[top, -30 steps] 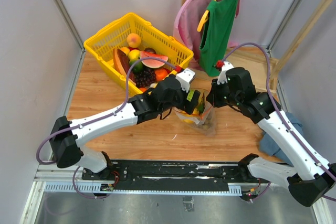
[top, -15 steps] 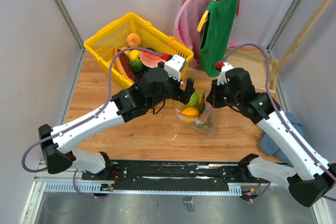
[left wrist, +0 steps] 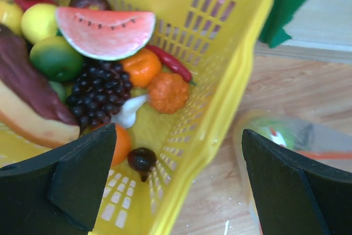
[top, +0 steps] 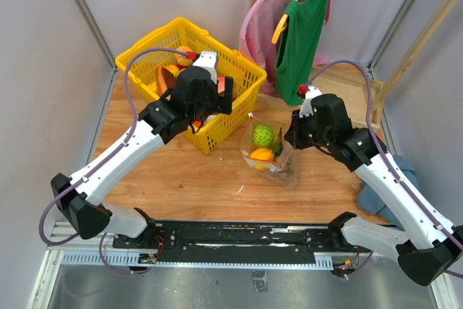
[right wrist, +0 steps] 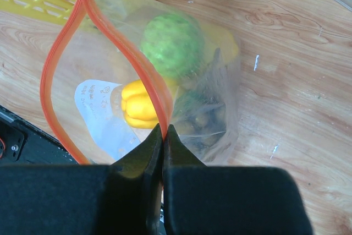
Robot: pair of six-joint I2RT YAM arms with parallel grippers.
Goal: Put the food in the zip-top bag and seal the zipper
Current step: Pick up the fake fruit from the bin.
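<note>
The clear zip-top bag [top: 269,151] stands open on the wooden table, right of the basket. It holds the green bumpy ball [right wrist: 171,38], a yellow pepper [right wrist: 138,107] and an olive-brown grape bunch [right wrist: 208,120]. My right gripper [right wrist: 164,130] is shut on the orange-red zipper [right wrist: 113,34] and holds the bag's mouth up; it also shows in the top view [top: 290,137]. My left gripper [left wrist: 179,155] is open and empty above the basket's near corner, left of the bag [left wrist: 286,136].
The yellow mesh basket [top: 145,52] at the back left holds a watermelon slice [left wrist: 104,28], dark grapes [left wrist: 99,89], oranges and other toy food. Pink and green clothes [top: 300,27] hang at the back right. A blue cloth [top: 376,197] lies at the right edge.
My left gripper let go of the green ball into the bag and moved back and left, from over the bag's mouth to over the basket. The right arm has not moved.
</note>
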